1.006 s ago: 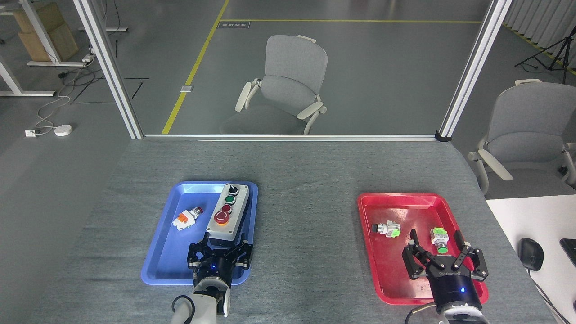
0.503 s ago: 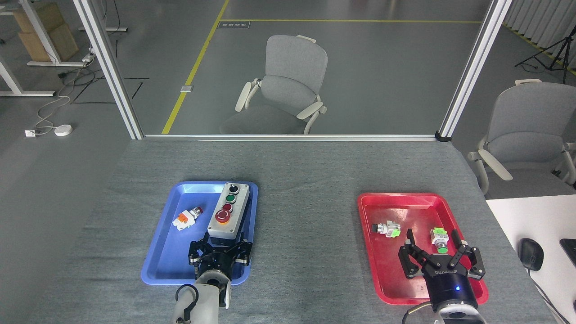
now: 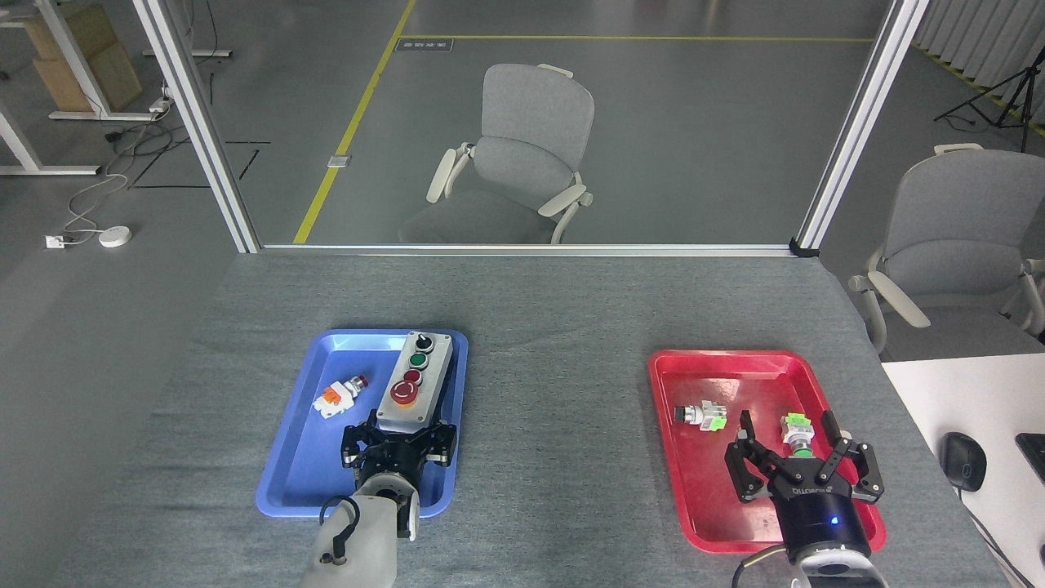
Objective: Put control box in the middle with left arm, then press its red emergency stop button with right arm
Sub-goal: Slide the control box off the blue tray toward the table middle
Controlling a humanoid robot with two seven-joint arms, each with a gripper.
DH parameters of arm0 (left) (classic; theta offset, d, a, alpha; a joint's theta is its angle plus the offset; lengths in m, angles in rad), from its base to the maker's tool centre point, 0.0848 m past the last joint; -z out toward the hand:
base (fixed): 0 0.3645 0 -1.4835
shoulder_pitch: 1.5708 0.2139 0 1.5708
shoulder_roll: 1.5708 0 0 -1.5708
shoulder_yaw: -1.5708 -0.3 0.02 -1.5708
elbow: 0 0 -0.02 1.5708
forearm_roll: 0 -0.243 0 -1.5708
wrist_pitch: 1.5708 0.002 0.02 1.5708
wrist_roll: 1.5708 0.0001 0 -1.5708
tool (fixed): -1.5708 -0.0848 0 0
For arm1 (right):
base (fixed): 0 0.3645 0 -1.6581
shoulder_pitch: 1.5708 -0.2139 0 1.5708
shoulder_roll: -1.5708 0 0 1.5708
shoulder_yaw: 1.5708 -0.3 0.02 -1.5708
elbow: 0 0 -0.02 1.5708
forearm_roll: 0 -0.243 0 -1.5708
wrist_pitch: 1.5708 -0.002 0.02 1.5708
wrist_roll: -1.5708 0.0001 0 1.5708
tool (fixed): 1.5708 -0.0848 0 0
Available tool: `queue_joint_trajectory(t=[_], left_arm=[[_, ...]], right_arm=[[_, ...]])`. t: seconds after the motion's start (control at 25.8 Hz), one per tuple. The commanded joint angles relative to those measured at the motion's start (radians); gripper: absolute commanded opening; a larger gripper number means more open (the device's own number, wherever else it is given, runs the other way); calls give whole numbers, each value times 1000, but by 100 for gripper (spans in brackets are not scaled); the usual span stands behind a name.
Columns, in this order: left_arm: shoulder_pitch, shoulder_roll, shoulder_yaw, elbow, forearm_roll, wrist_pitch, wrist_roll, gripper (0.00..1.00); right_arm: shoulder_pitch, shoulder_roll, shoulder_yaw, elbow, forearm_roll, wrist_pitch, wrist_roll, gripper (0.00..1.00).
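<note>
Head view shows the control box [image 3: 414, 382] lying lengthwise in the right part of the blue tray [image 3: 298, 457]. At its near end sits the left gripper [image 3: 398, 431], fingers spread. Over the red tray [image 3: 718, 376], the right gripper [image 3: 790, 447] hangs with fingers spread, holding nothing.

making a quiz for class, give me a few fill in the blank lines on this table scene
1. The long grey control box with a row of buttons lies in the ____ plastic tray.
2. The left tool sits at the ____ end of that box.
3. The right tool hangs open over the ____ plastic tray.
4. The box's button nearest the left tool is coloured ____.

Missing words: blue; near; red; red
</note>
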Motion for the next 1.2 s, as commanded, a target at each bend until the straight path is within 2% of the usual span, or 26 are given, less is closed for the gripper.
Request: queue_joint_trajectory(t=[0.0,0.15,0.23,0.43,0.46,0.74,0.89,1.01,1.08,1.16], left_arm=[[-1,-10,-3,1,20,-4,0,94],[-10,-16,-5,1,20,-10,-1,79],[-12,-16,-6,2,20,-16,-3,67],[-12,-14,-5,-1,20,-58,-4,9],[-12,-13,-5,-6,21,-61,-4,0],[-7,21,-2,-76,26,-113,6,0],[13,21,1,-226,29,-116,-9,0],[69,10,-2,-380,35,-121,-55,0],[111,-19,-15,-469,35,-122,-93,0],[126,-47,-71,-503,32,-105,-107,0]], right_arm=[[0,3,-2,0,-3,9,-2,98],[2,5,1,3,-40,32,-9,98],[3,6,-2,5,-45,32,-8,98],[3,6,-14,11,-45,29,-8,98],[3,6,-16,11,-45,29,-9,98],[31,11,-46,10,-49,23,-12,98],[37,15,-77,11,-48,-17,-12,98],[45,20,-76,11,-45,-21,-12,98],[43,20,-76,13,-45,-26,-12,98],[43,22,-74,16,-45,-37,-11,98]])
